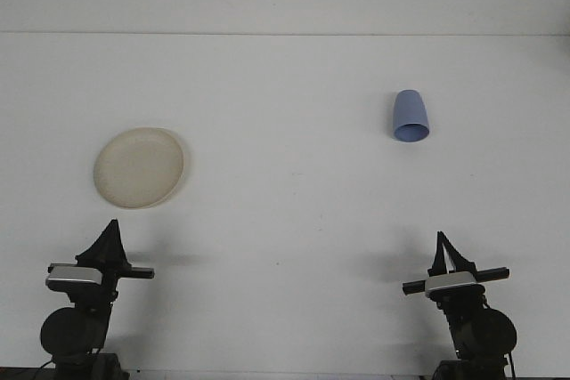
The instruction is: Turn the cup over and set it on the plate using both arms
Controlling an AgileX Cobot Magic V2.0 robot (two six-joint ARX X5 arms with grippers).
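- Cup (411,117): blue, on the table's (294,211) right half toward the far side, well apart from both arms. It appears to be on its side, wide rim toward the near side and closed base toward the far side, though the view is small.
- Plate (140,167): cream, round, shallow, flat on the left half, well apart from the cup.
- Left gripper (109,230): at the near left edge, just in front of the plate, fingers drawn to a point, nothing between them.
- Right gripper (442,245): at the near right edge, nearer the cup's side, fingers likewise together and holding nothing.
- Handling judgement: cup looks like thin plastic, so light, fairly stiff but likely to flex if squeezed hard, and smooth enough to slip. Tapered wall means a pinch may slide toward the narrow end.
- Grasp judgement: take the side wall about mid-height, across the diameter, with moderate force; the rim is exposed, facing the near side.
- Risk: a light cup may skate or roll if one finger touches first.
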